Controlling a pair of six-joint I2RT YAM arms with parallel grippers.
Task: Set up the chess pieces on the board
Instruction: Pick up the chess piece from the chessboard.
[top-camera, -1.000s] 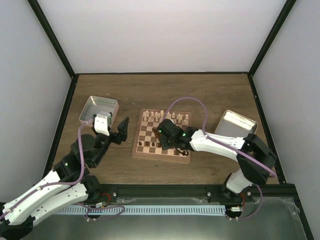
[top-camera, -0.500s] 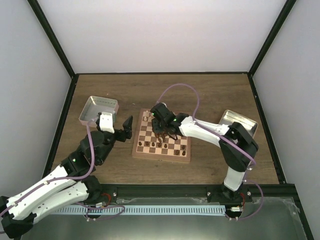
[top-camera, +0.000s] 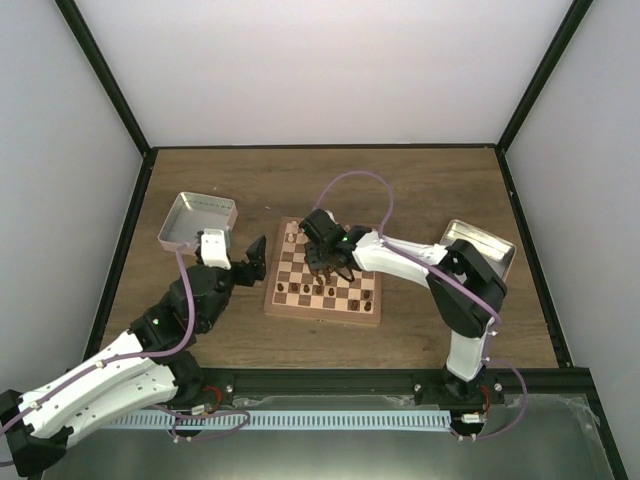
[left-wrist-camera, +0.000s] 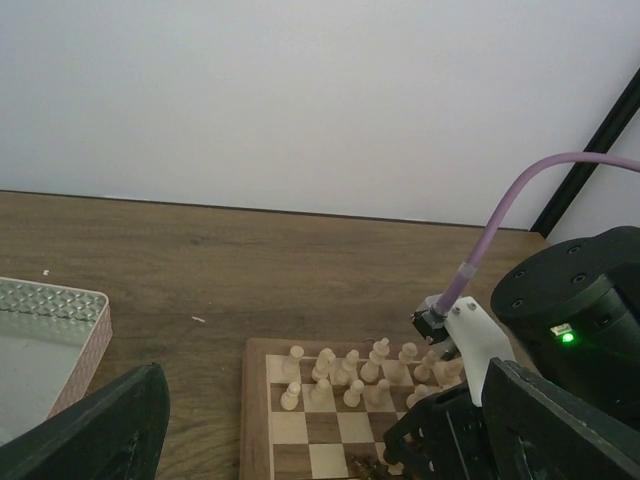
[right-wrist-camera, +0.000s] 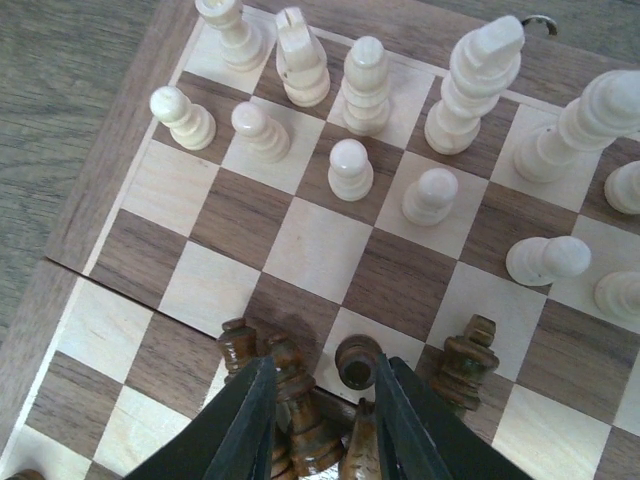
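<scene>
- Chess pieces (right-wrist-camera: 349, 165): cream set ranked at the board's (right-wrist-camera: 310, 245) far edge.
- My right gripper (right-wrist-camera: 322, 365): moved up-board, narrowing round a dark piece (right-wrist-camera: 295, 395); whether it pinches, I cannot tell; pickup likely next.
- My left gripper (left-wrist-camera: 325, 420): still spread wide, empty.

Tan-and-brown checkered board (right-wrist-camera: 318, 245); cream pieces (right-wrist-camera: 349, 168), dark brown pieces (right-wrist-camera: 466, 360).

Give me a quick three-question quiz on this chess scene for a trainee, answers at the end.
1. True or false: the left gripper is open.
2. Whose fingers straddle dark pieces? A the left gripper, B the right gripper, C neither.
3. Fill in: seen from the arms, the cream pieces stand on the ___ rows of the board.
Key: 1 true; 2 B; 3 far.
</scene>
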